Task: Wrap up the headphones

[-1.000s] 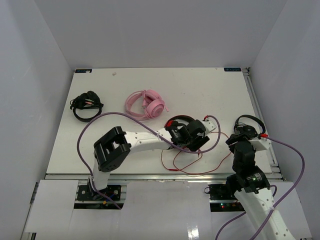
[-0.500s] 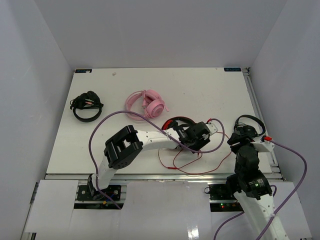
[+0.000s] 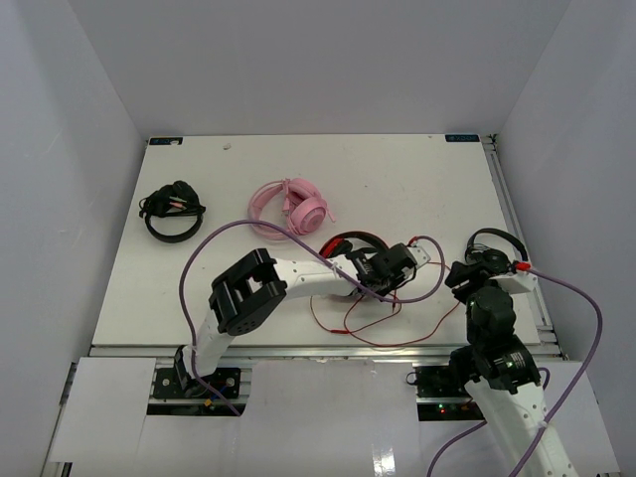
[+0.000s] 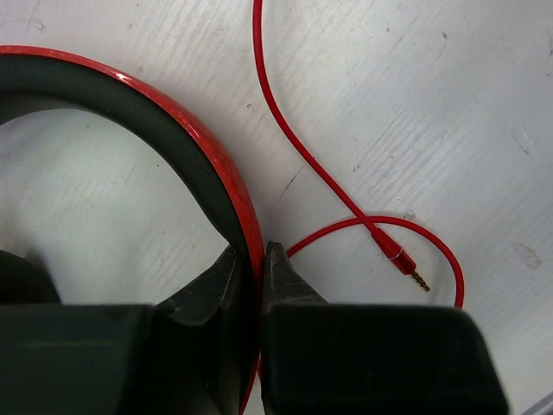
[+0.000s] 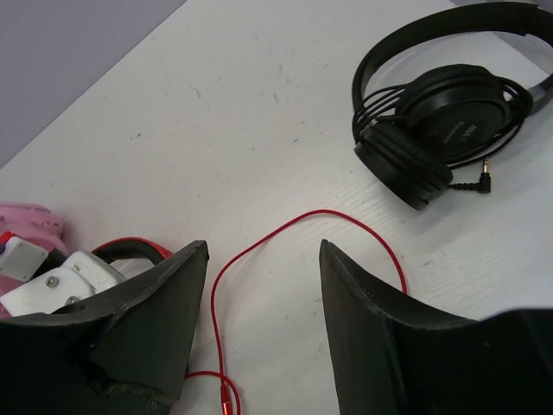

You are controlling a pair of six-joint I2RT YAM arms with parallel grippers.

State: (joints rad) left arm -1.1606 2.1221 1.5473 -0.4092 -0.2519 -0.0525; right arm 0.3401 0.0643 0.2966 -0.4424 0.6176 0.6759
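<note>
White table inside a plain pale-walled booth, and the action is all on the near right of it. The red headphones lie about mid-table, a little right of centre, and the left gripper is right on top of them: its fingers are pressed in on the red headband, one on each face, the band pinched between them. So that side is anchored. Now look at the cable: it is not wound at all, it sprawls in loose loops from the headphones toward the near edge and off to the right, and the plug lies flat on the table just beside the left gripper. The right gripper hangs above the table with its fingers spread wide and nothing in them, looking left, and in its own view a bend of the cable arcs straight across the gap between its fingers, farther out on the table. That is the relation that matters: the slack runs left to right in front of the free hand, and the right arm is clearly the nearer one to take it, I'd say. Careful though, a black headset sits just to the far right of it, its own cord already wound. The pink headphones are close by, just beyond the red ones and a little left.
</note>
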